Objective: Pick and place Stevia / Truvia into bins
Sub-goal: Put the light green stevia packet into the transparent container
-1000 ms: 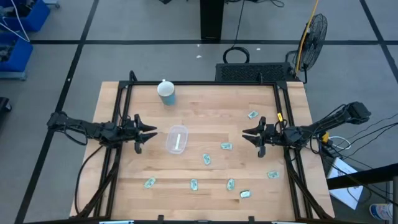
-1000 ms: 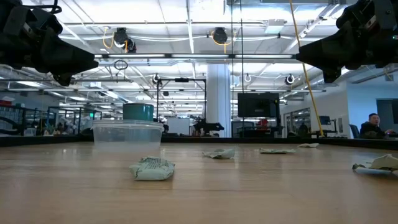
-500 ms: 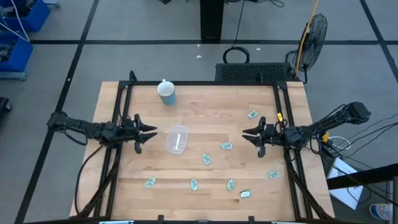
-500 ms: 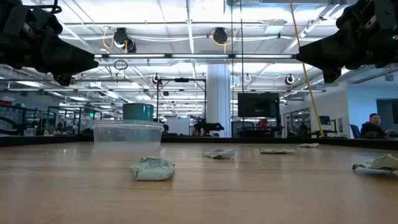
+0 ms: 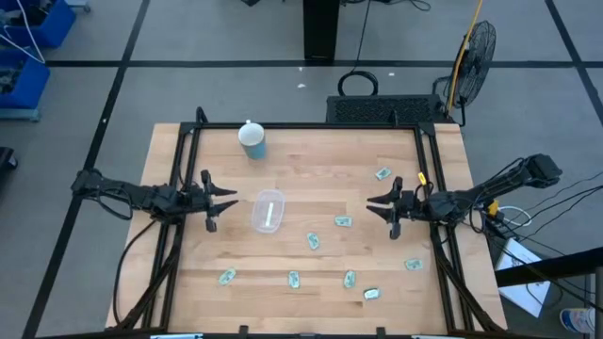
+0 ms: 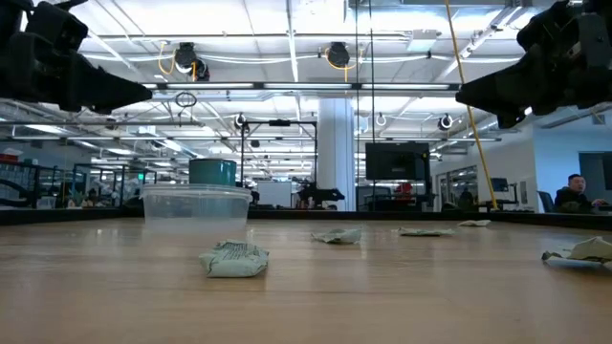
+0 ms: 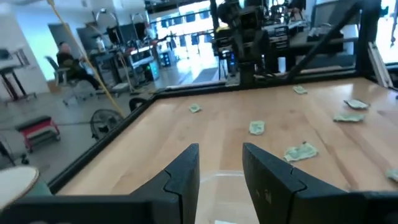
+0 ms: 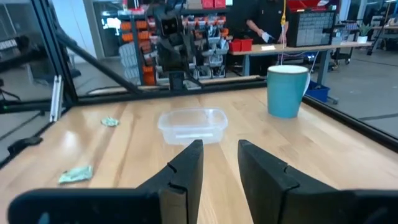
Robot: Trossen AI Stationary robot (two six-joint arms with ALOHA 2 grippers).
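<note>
Eight sachets [image 5: 312, 241] scattered on table [image 5: 311, 165]; one clear container [image 5: 268, 210].

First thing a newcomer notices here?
The clear container sits mid-table, with small green sachets scattered over the table's right and near side. The left gripper and right gripper hover at opposite edges, both open and empty; a blue cup stands at the far edge.

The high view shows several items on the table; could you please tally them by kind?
Loose sachets: 8
Clear container: 1
Blue cup: 1
Total: 10
</note>
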